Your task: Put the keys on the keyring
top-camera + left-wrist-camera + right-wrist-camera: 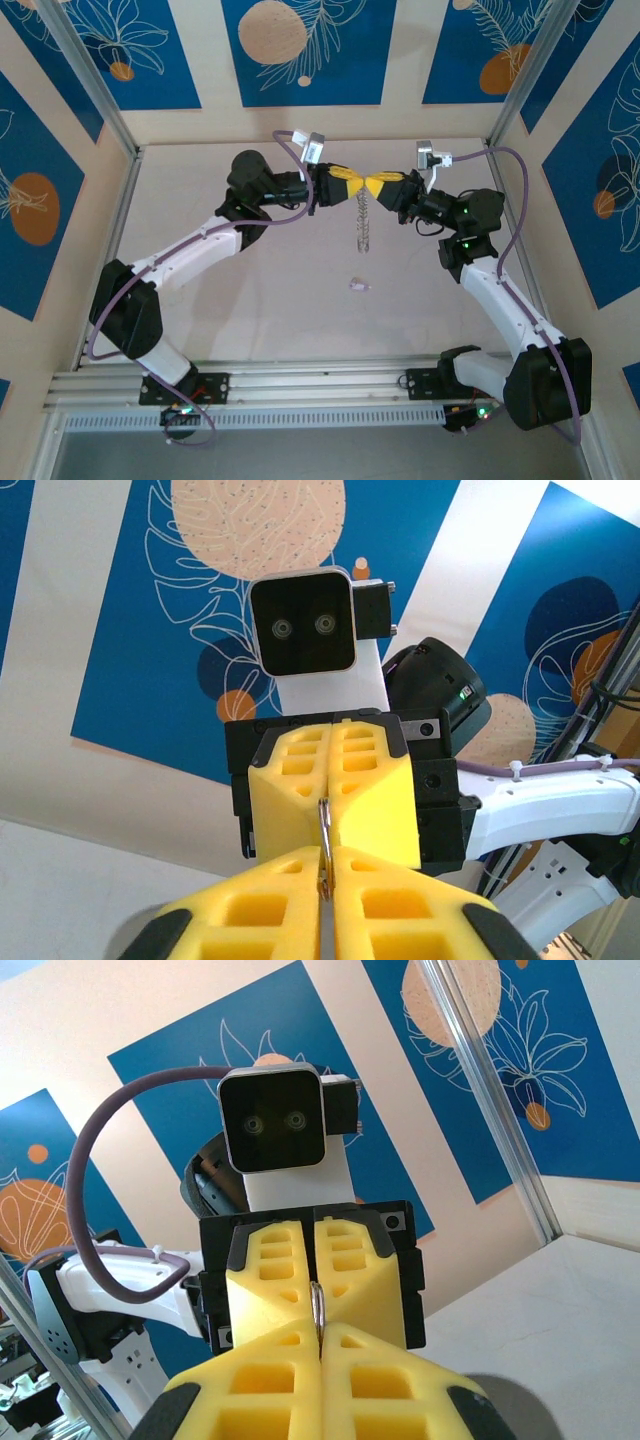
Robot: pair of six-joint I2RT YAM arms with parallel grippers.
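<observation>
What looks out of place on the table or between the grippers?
One lilac-tinted key lies alone on the table, apart from the keyring, which the left gripper and right gripper pinch in mid-air with silvery pieces dangling below it.

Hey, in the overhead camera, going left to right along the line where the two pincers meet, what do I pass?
left arm → left pincer, shut → keyring, pinched by both pincers and dangling below them → right pincer, shut → right arm
</observation>
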